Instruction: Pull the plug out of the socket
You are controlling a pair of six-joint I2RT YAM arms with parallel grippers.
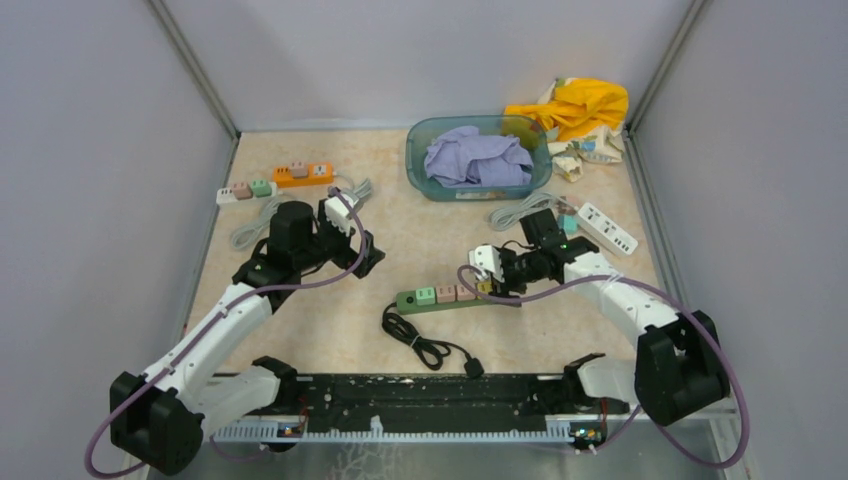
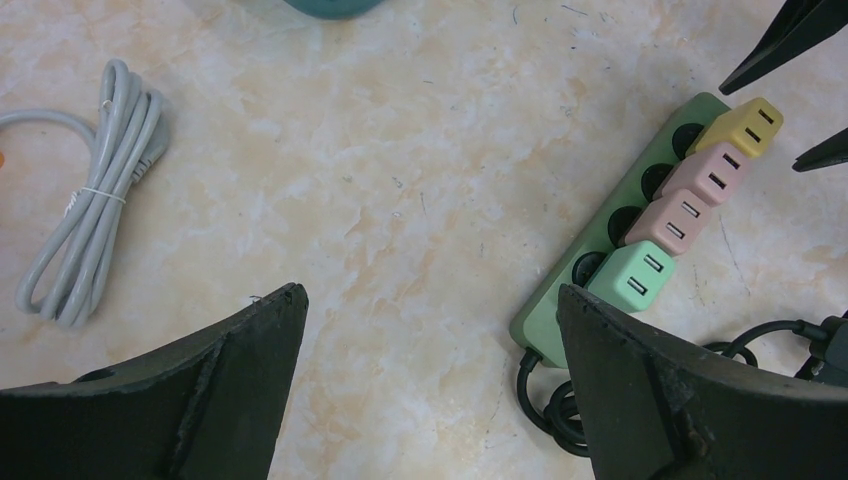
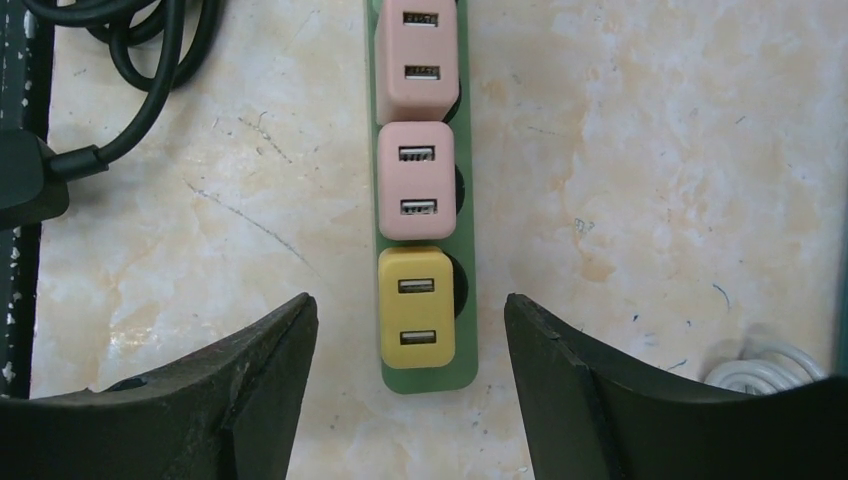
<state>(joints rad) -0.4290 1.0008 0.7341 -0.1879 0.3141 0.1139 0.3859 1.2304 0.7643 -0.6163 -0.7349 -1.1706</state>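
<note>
Grasp step: the right claw (image 3: 408,318) straddles the yellow plug (image 3: 417,305) on the green strip (image 3: 428,381), jaws apart and not touching it; next it must pinch and pull straight off.

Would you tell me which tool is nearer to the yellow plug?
Right. The right tool straddles the yellow plug without touching; the left tool hovers past the green strip's opposite end.

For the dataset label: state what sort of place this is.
Probably a lab robot test cell: plain grey panel walls box in the tabletop, and several power strips and a bin of cloths lie about as props.
</note>
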